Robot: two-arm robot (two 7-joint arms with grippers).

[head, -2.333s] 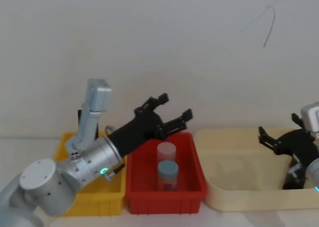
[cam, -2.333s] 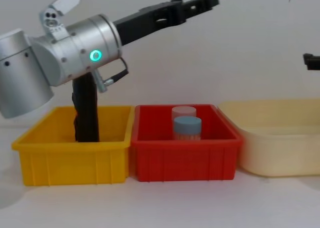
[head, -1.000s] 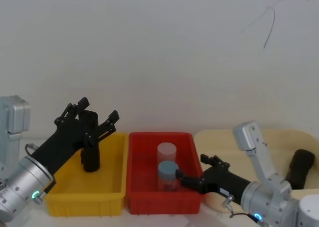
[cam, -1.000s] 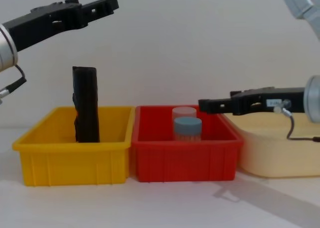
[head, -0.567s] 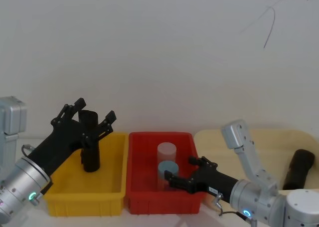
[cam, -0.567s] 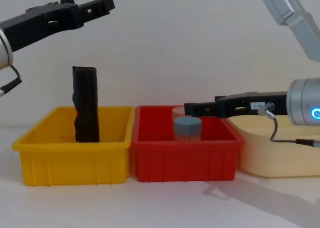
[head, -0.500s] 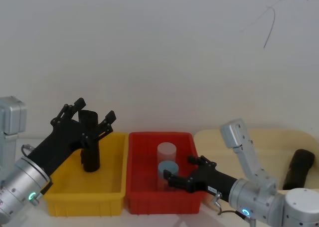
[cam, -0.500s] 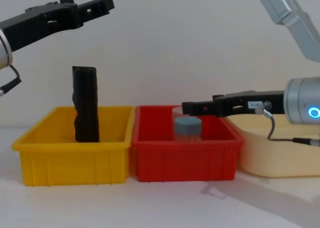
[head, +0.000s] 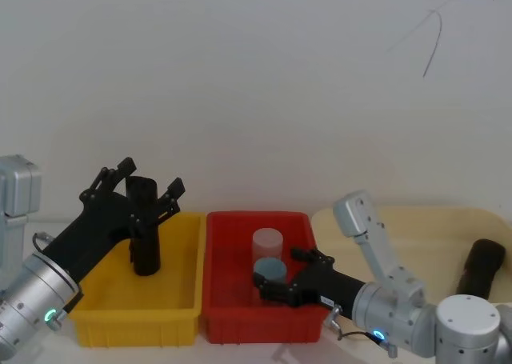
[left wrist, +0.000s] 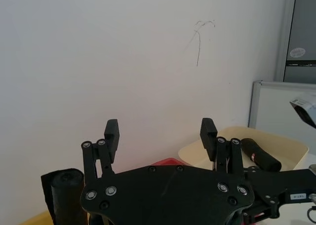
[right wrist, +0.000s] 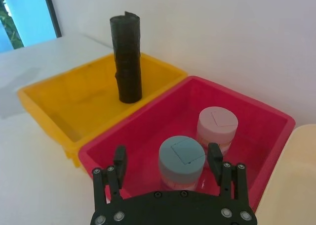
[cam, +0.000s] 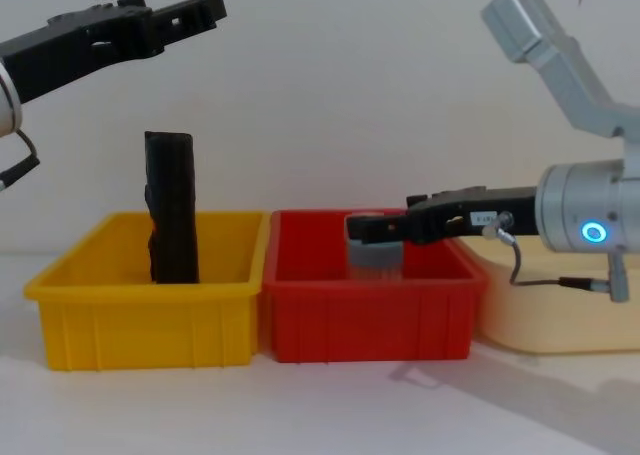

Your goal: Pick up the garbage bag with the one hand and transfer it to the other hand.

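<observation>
The garbage bag (head: 144, 248) is a tall black roll standing upright in the yellow bin (head: 180, 304), rising well above the rim (cam: 172, 215) (right wrist: 127, 62) (left wrist: 61, 195). My left gripper (head: 150, 178), on the arm with the green light, hovers open higher than the roll's top and to one side of it, without touching it (cam: 210, 5) (left wrist: 159, 128). My right gripper (head: 280, 274), on the arm with the blue light, reaches open over the red bin (head: 240, 320), level with the top of a blue-lidded jar (right wrist: 181, 158) (cam: 365, 230) (right wrist: 167, 155).
The red bin also holds a pale pink jar (head: 267, 240) behind the blue-lidded one. A cream tub (head: 416, 220) at the right holds a second black roll (head: 478, 268) lying down. The three containers stand side by side against a white wall.
My right gripper has slid further left over the red bin and closer to the blue-lidded jar. The left gripper stays open higher than the roll and to one side of it, almost unmoved.
</observation>
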